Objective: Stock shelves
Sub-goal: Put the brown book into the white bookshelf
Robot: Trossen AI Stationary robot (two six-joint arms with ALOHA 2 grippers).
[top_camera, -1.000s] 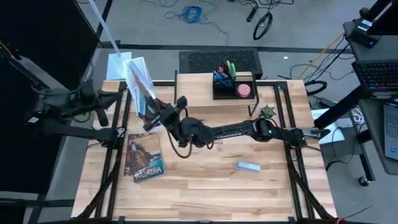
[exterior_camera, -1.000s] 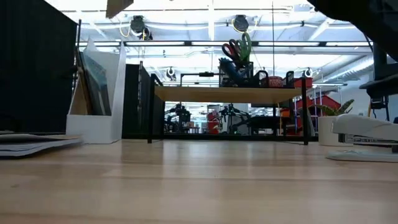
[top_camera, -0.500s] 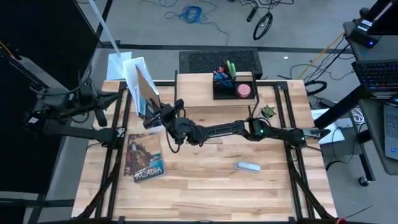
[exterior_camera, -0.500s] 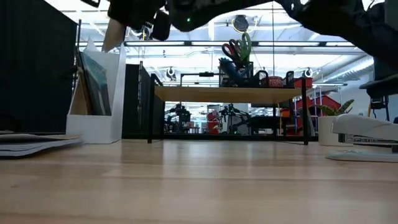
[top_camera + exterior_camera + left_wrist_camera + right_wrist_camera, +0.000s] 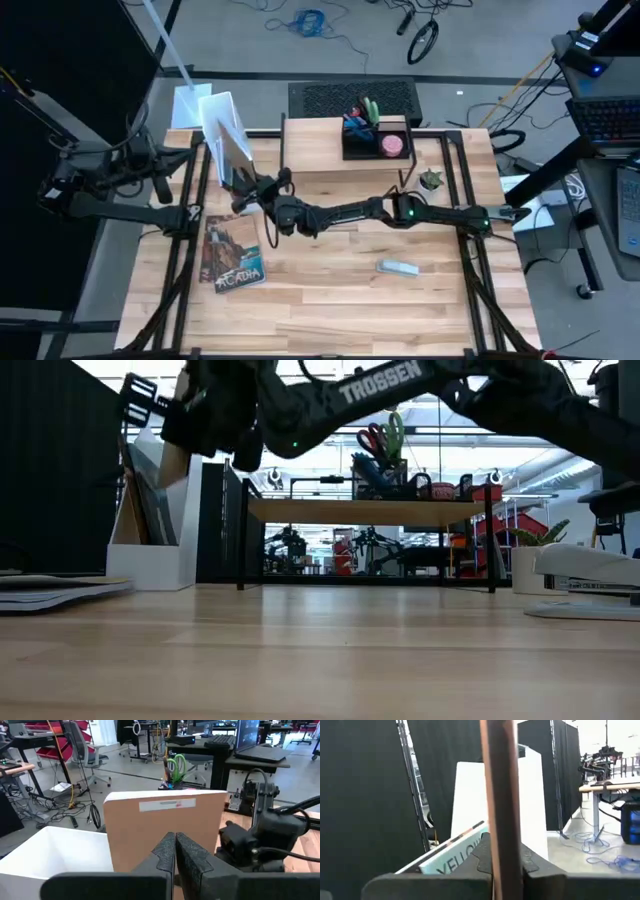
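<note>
My right gripper (image 5: 250, 188) reaches across the table to the white file box (image 5: 215, 115) at the far left and is shut on a flat brown folder (image 5: 165, 815) with a white label. The folder stands upright over the box (image 5: 165, 550), next to a magazine (image 5: 455, 852) inside it. My left gripper (image 5: 175, 852) is shut on nothing, just left of the box, pointing at the folder. The shelves (image 5: 340, 150), a light-wood top on black legs, stand at the far middle and carry a black organizer (image 5: 375, 140). My right gripper pinches the brown folder between its two fingers, one on each flat face, at the edge (image 5: 502, 845) facing the table's right. It reaches in from the right. The folder stands upright and edge-on between the fingers. The box hides whether the folder's lower end rests in it.
A magazine (image 5: 232, 250) lies flat on the table near the left. A stapler (image 5: 398, 267) lies right of the middle. A small plant (image 5: 432, 180) stands by the shelves' right legs. Under the shelves (image 5: 370, 510) there is open room.
My right gripper has come down with the brown folder toward the white file box, moving slightly toward the table's near edge. The folder has turned more upright and now sits lower, at the box's top.
</note>
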